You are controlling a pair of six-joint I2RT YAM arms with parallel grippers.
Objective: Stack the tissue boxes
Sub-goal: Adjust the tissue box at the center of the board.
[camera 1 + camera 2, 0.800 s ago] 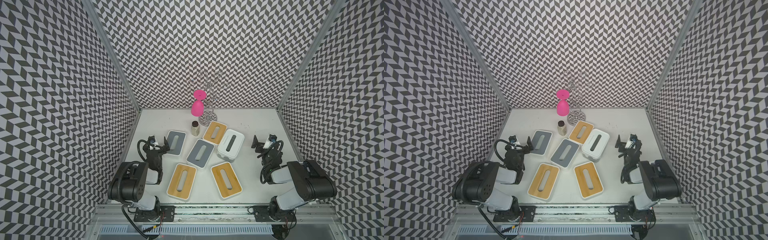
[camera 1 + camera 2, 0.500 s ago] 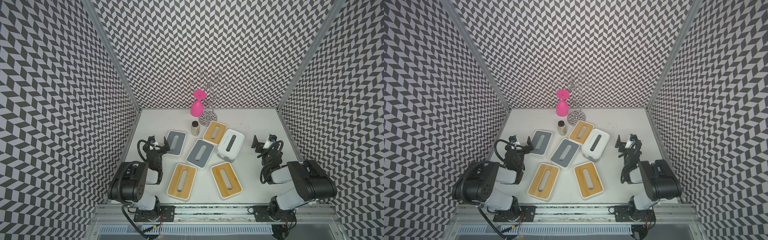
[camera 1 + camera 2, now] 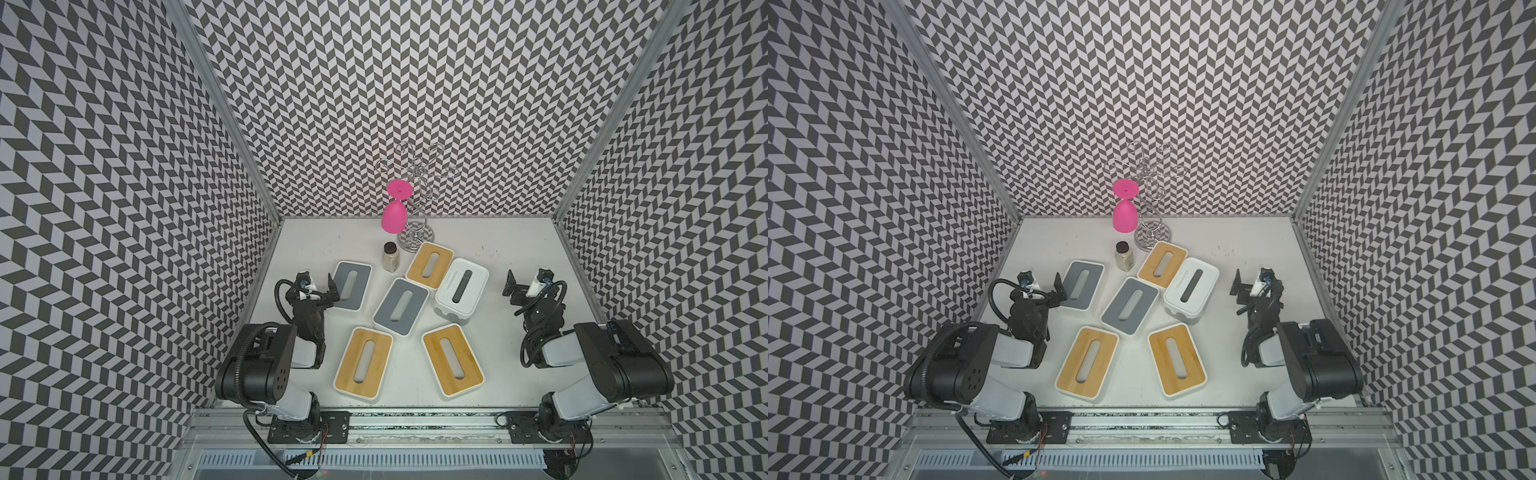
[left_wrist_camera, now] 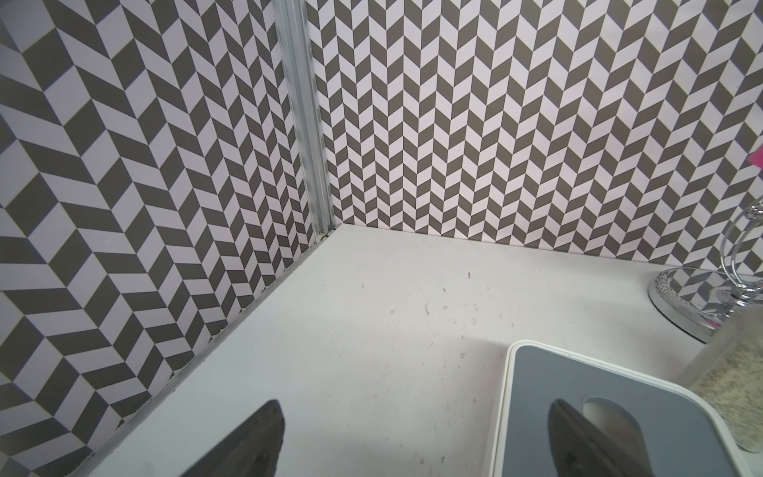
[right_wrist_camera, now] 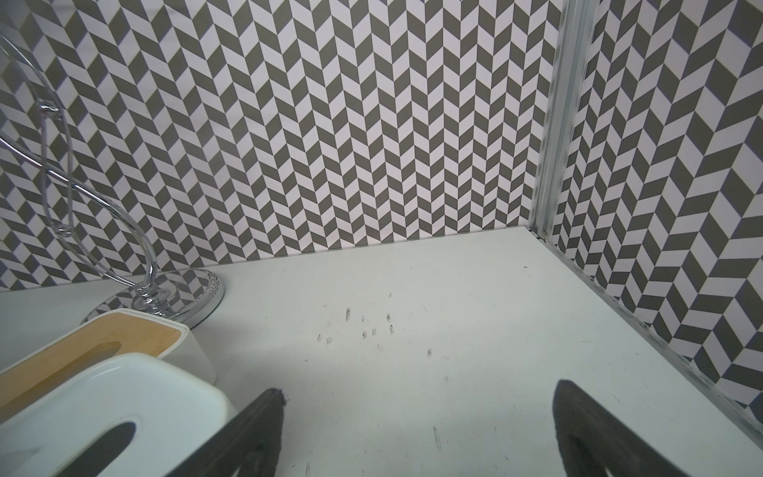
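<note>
In both top views the six tissue boxes lie flat and unstacked on the table; the middle grey box serves as marker. On its left-arm side lies the second grey box. Behind it, toward the back wall, is the far tan box, and on its right-arm side the white box (those two look to touch). In front of it lie the left tan box and the right tan box. Further behind it stand a jar and a chrome stand with a pink goblet, bowl downward. The left gripper hovers at the second grey box's outer edge and the right gripper beyond the white box, both with jaws spread and empty.

In the left wrist view one finger shows over the second grey box's lid, the other over bare table.

In the right wrist view both fingers show over bare table, beside the white box.
</note>
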